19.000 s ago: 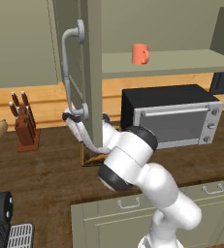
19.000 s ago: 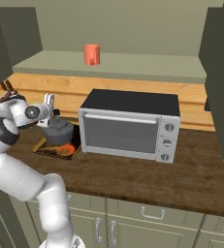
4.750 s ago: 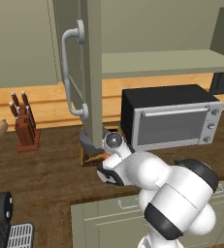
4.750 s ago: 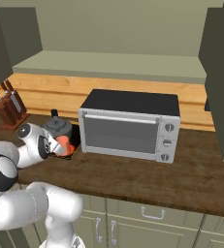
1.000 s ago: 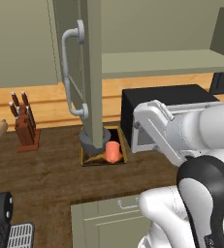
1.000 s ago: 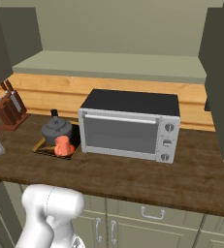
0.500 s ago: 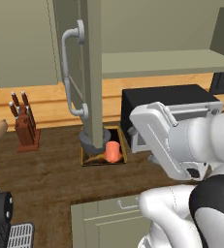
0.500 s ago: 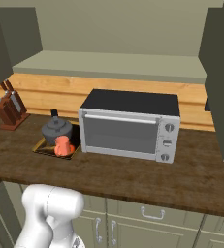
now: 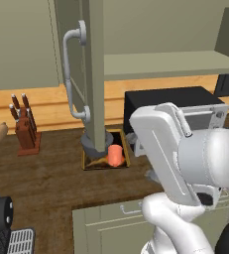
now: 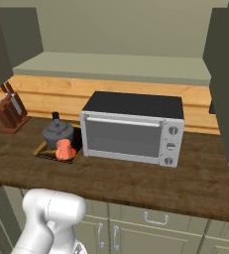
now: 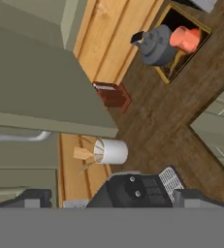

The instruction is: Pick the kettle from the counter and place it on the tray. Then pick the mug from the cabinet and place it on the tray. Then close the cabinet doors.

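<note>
The hand (image 11: pixel 116 197) is empty, its two dark fingertips (image 11: pixel 36 196) standing wide apart at the bottom corners of the hand view. Nearest to it, filling the upper left of that view, is the left cabinet door (image 11: pixel 40 82), standing open, with its curved grey handle (image 11: pixel 16 136) at the left edge just above the hand. The hand is near this door but not touching it.

With the doors the only step left, my judgement is that each door is a stiff hinged panel that swings easily and will neither bend nor break. Its tubular handle looks smooth, so a pinch there could slip. A flat push on the panel's outer face near the free edge, or fingers hooked behind the handle, seems the surer hold.

Further off, on the dark wood countertop (image 11: pixel 152 121), stand a white utensil pot (image 11: pixel 111 151) and then a knife block (image 11: pixel 114 94). Furthest, in the upper right of the hand view, is the tray (image 11: pixel 168 77) with the kettle (image 11: pixel 157 44) and the mug (image 11: pixel 184 38) inside it, side by side and close together.

The right cabinet door (image 10: pixel 225 74) hangs open at the upper right of the right base view, well apart from the left door, beyond the microwave (image 10: pixel 131 129). It will want a separate reach.
</note>
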